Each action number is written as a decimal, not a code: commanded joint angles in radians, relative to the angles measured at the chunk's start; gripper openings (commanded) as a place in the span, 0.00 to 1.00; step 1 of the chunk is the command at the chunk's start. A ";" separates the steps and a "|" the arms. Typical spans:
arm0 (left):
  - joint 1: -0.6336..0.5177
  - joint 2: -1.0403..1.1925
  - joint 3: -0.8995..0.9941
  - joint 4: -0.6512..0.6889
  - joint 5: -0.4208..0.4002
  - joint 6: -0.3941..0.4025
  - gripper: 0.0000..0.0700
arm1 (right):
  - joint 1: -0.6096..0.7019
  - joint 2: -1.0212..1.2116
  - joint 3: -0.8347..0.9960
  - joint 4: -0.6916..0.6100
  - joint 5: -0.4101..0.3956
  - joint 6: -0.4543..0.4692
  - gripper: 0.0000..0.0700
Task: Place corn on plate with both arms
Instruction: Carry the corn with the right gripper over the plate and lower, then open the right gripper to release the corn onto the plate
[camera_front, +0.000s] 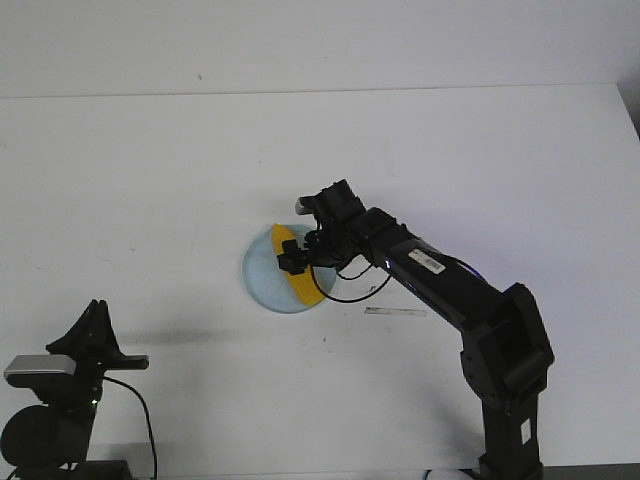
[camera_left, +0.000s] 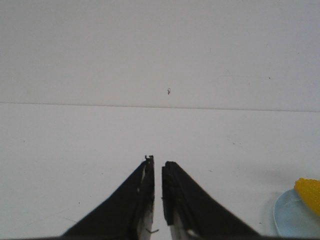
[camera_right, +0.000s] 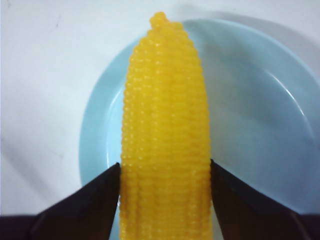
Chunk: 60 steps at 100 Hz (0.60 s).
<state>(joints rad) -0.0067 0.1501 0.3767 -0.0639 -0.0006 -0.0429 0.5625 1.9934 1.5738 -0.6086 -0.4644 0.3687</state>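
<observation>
Right wrist view: the right gripper (camera_right: 165, 175) is holding the corn (camera_right: 165, 125) over the plate (camera_right: 260, 110); release is remaining. The left gripper (camera_left: 157, 192) fingers are sitting nearly closed, idle.

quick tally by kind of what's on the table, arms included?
Corn: 1, yellow, over the plate, between the right gripper fingers
Plate: 1, pale blue
Arms: 2; left gripper away from the plate, holding nothing
Small flat strip on the table: 1
Total: 5
</observation>
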 joint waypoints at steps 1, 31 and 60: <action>0.002 -0.002 0.008 0.012 0.000 0.008 0.06 | 0.008 0.024 0.015 0.011 0.002 -0.006 0.66; 0.002 -0.002 0.008 0.012 0.000 0.008 0.06 | 0.008 0.019 0.019 0.017 -0.022 -0.005 0.69; 0.002 -0.002 0.008 0.012 0.000 0.008 0.06 | 0.006 -0.082 0.019 0.051 -0.023 -0.048 0.69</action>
<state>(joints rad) -0.0067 0.1501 0.3767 -0.0639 -0.0006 -0.0429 0.5621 1.9453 1.5738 -0.5694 -0.4931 0.3569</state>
